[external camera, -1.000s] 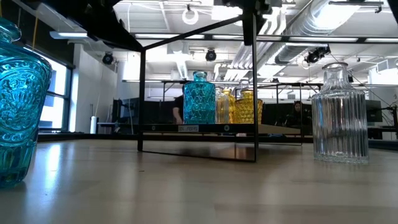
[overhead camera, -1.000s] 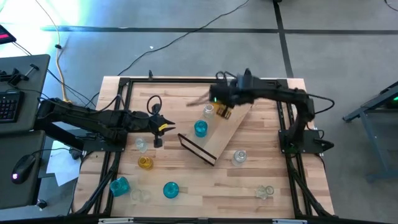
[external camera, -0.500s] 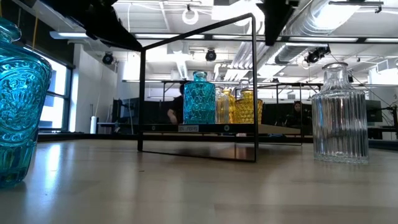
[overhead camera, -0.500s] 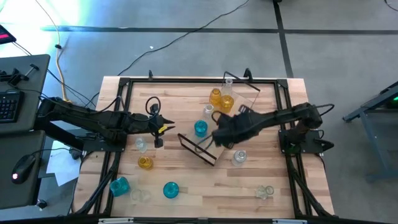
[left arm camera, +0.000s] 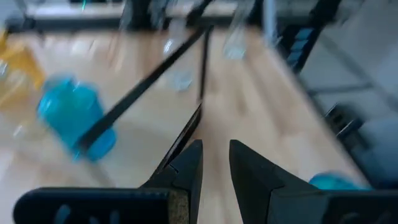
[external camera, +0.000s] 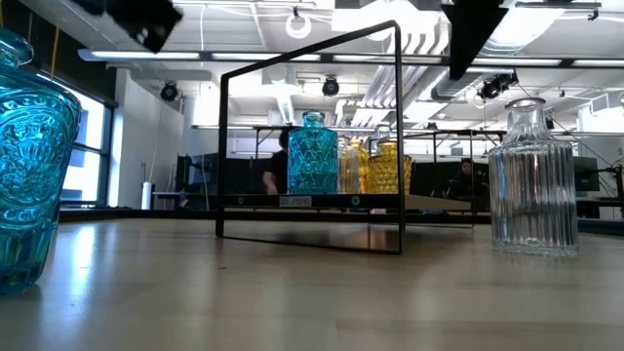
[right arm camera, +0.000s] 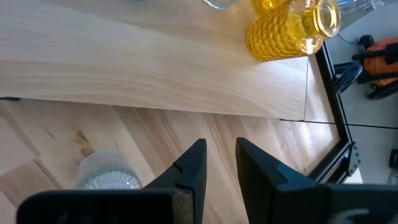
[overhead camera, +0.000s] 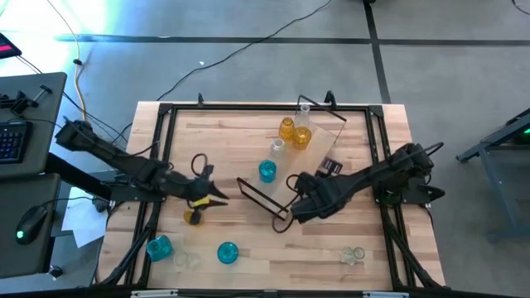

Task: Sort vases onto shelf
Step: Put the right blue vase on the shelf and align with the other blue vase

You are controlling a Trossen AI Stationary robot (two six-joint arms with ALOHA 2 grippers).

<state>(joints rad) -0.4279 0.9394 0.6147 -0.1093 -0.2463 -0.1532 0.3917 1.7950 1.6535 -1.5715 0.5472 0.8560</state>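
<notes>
The right gripper (overhead camera: 296, 209), nearly closed and empty, has swung from the shelf (overhead camera: 306, 165) down over a clear vase (right arm camera: 106, 174). The left gripper (overhead camera: 203, 197), also nearly closed, has moved over the amber vase (overhead camera: 192, 217). Both look ready for new pickups.

From the high view, the left arm reaches in from the table's nine o'clock edge, its dark links angling toward four o'clock, with the left gripper (overhead camera: 212, 195) high over the left-centre of the table; its fingers (left arm camera: 189, 171) stand nearly closed with a narrow gap. The right arm stretches from its three o'clock base toward eight o'clock, the right gripper (overhead camera: 291, 213) near the centre, fingers (right arm camera: 193, 168) likewise close together.
</notes>
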